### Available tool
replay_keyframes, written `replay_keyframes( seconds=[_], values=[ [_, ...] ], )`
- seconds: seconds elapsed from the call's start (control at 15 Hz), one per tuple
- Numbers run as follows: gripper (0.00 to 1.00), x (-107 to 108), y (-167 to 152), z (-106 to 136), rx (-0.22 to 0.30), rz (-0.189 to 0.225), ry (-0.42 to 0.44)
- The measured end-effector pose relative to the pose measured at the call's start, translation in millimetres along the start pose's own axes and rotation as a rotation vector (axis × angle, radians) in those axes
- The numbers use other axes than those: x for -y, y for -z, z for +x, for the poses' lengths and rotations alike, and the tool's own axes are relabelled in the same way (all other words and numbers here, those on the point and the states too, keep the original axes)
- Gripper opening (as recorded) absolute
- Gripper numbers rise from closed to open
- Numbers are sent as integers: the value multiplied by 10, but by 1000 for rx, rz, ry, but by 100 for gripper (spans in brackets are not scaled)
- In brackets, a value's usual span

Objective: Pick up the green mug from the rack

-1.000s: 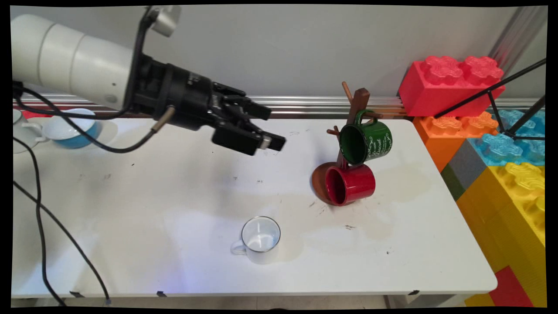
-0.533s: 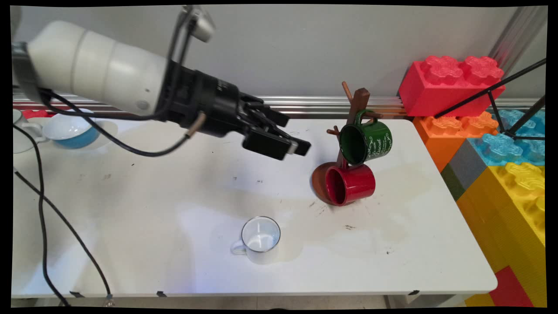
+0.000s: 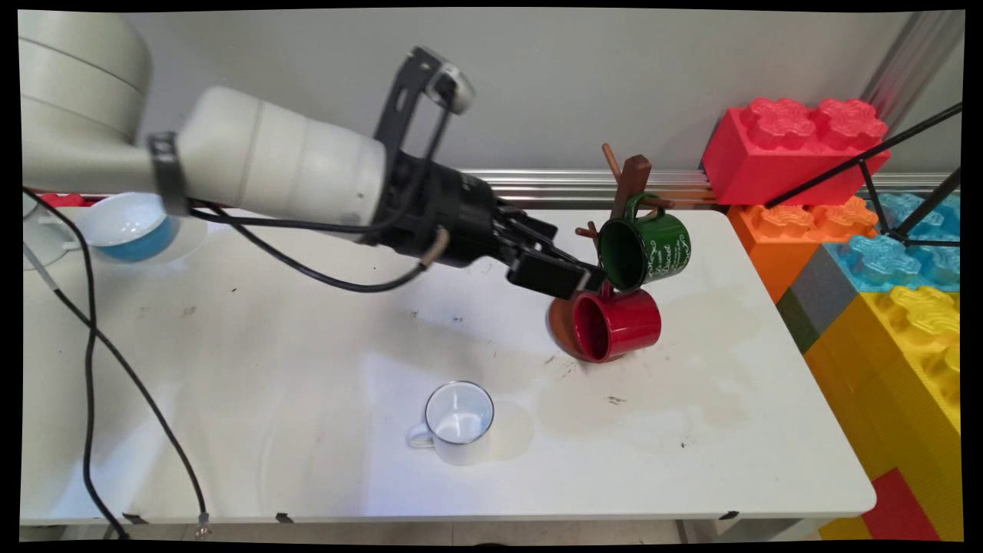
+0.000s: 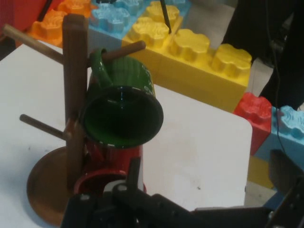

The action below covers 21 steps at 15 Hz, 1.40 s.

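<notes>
White desk (image 3: pixel 230 346) carries the mugs and bowl we see. Toward its far right corner stands a wooden mug tree (image 3: pixel 631 180); a green mug (image 3: pixel 643 250) hangs above a red mug (image 3: pixel 616 324). Our gripper (image 3: pixel 580 278) hovers just beside both; its fingers are spread. A white mug (image 3: pixel 459 421) sits near the front edge.

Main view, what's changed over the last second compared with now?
The gripper edged right to just beside the green mug and red mug hanging on the wooden mug tree. It holds nothing. Both mugs, the tree and the white mug stayed put.
</notes>
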Motion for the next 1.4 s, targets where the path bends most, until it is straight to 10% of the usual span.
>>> replay_keyframes(
  seconds=[1.4],
  values=[
    [100,-42,-1184,-27,-75,46,168]
  ],
)
